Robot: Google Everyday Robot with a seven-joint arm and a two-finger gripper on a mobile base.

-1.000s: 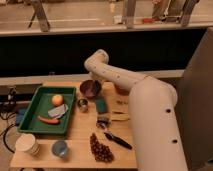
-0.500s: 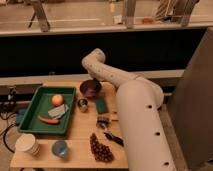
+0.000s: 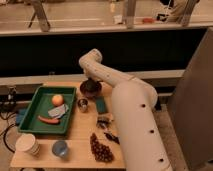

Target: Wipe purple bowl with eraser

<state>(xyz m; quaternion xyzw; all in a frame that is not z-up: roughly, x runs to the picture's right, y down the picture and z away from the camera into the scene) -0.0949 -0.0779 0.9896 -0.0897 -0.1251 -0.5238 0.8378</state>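
The purple bowl (image 3: 90,89) is small, round and dark maroon, and stands at the back middle of the wooden table (image 3: 80,131). My gripper (image 3: 89,80) reaches down from the white arm (image 3: 95,60) to just above the bowl's far rim, at or inside it. A dark teal rectangular block (image 3: 101,105), probably the eraser, lies flat on the table just in front and to the right of the bowl, apart from the gripper. A small shiny metal cup (image 3: 82,104) stands in front of the bowl.
A green tray (image 3: 30,112) on the left holds an orange fruit (image 3: 57,99), a grey cloth (image 3: 59,111) and a red carrot-like piece (image 3: 48,120). A paper cup (image 3: 27,145), blue cup (image 3: 60,148), grapes (image 3: 100,148) and black tool (image 3: 111,137) sit in front. My arm's bulk covers the table's right.
The arm's thick lower part has swung left and nearer to the camera. The gripper has moved left to over the purple bowl. The block and the cup have not moved.
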